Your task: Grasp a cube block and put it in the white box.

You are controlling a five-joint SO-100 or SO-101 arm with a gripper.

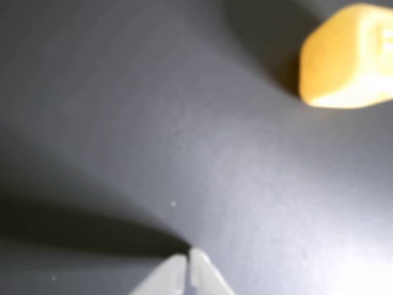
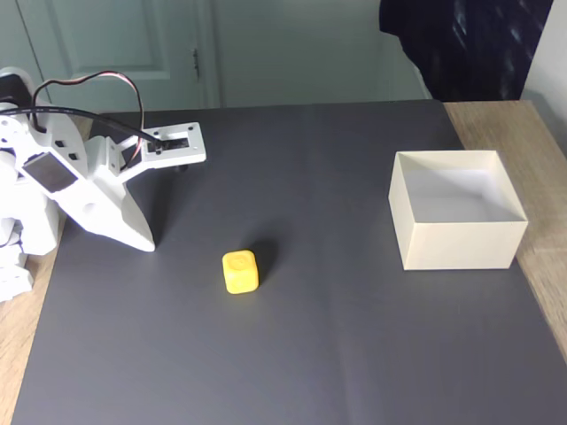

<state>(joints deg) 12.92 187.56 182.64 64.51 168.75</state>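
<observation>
- The gripper [image 2: 146, 243] points down at the dark mat [image 2: 337, 336] on the left of the fixed view, its tip at or just above the mat; in the wrist view its jaws are closed, tips meeting, holding nothing.
- The cube block [image 2: 240, 271] sits on the mat near the middle, apart from the gripper.
- The white box [image 2: 457, 244] stands well to the right, at the mat's edge on the table [image 2: 540, 142].

Beneath the white plastic fingers [image 1: 184, 273] lies a matt dark-grey mat [image 2: 301, 354] (finely textured up close); the bench [image 2: 532, 133] edges look wood-grained.
</observation>
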